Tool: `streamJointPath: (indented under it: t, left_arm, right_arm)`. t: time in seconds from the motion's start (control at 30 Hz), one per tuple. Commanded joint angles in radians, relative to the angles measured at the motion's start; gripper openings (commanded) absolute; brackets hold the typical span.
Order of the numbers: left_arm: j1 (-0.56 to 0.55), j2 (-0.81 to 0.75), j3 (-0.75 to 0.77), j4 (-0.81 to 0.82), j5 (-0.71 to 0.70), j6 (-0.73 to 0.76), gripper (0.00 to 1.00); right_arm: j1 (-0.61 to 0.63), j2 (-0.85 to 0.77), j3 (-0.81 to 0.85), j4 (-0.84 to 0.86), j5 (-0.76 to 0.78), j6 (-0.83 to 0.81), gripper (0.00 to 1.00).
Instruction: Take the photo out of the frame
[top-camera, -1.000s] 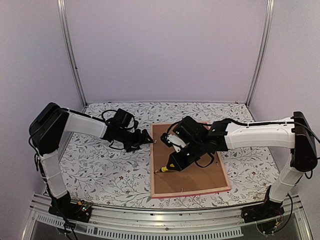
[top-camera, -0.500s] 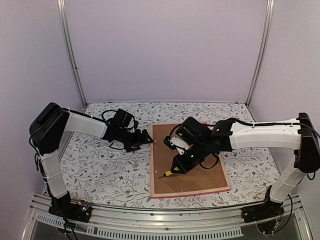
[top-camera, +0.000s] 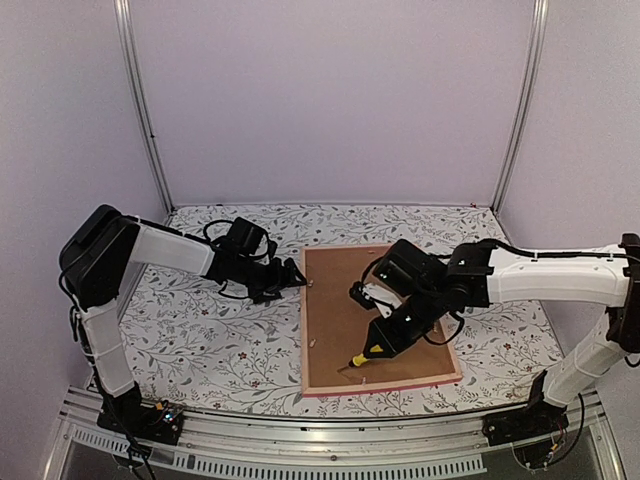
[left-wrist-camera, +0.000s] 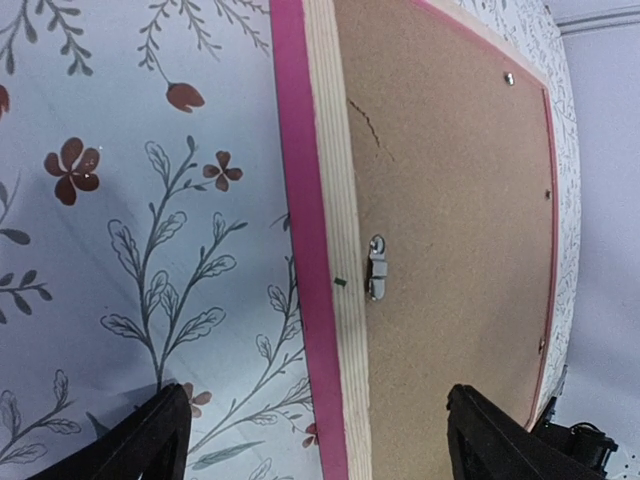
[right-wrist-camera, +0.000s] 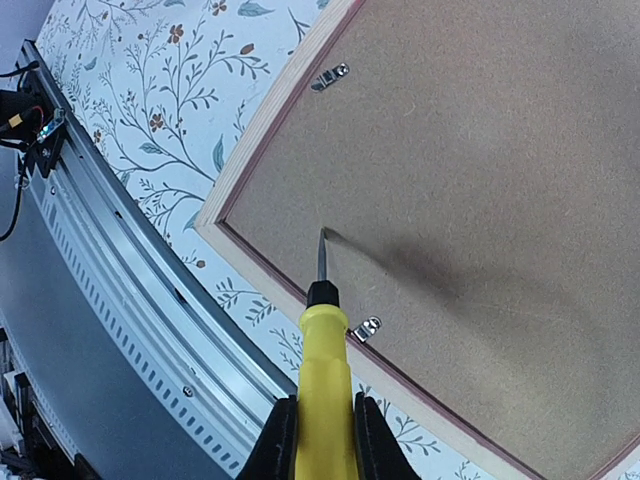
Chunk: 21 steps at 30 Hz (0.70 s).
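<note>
Pink frame (left-wrist-camera: 300, 250) lies face down at centre, brown backing board (top-camera: 340, 300) uppermost. Right gripper (right-wrist-camera: 318, 440) clamps a yellow screwdriver (right-wrist-camera: 322, 350) over its lower left; left gripper (left-wrist-camera: 320, 440) gapes empty at the frame's left edge.

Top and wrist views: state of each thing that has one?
frame: face down, lying flat.
backing board: seated in the frame, not lifted.
clip: lying on the board's left edge.
screwdriver: held, tip at the board near its near edge.
left tool: open, straddling the frame's left edge.
right tool: shut on the screwdriver.
photo: hidden.
</note>
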Motion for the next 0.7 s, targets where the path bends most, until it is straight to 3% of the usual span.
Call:
streamJointPath:
  t: [0.0, 0.33, 0.57, 0.67]
  left_arm:
    - [0.016, 0.018, -0.006, 0.008, 0.008, 0.006, 0.9]
    - [0.011, 0.002, -0.009, 0.042, 0.015, 0.021, 0.91]
    - [-0.05, -0.033, -0.003, -0.068, -0.072, 0.073, 0.88]
    - [-0.085, -0.038, 0.026, -0.138, -0.145, 0.105, 0.79]
  right_arm:
    - [0.011, -0.043, -0.053, -0.186, -0.023, 0.044, 0.0]
    - [0.013, -0.097, -0.055, -0.266, -0.024, 0.059, 0.0]
    - [0.009, -0.092, 0.057, -0.259, 0.164, 0.111, 0.0]
    - [-0.012, -0.095, 0.086, -0.232, 0.241, 0.128, 0.0]
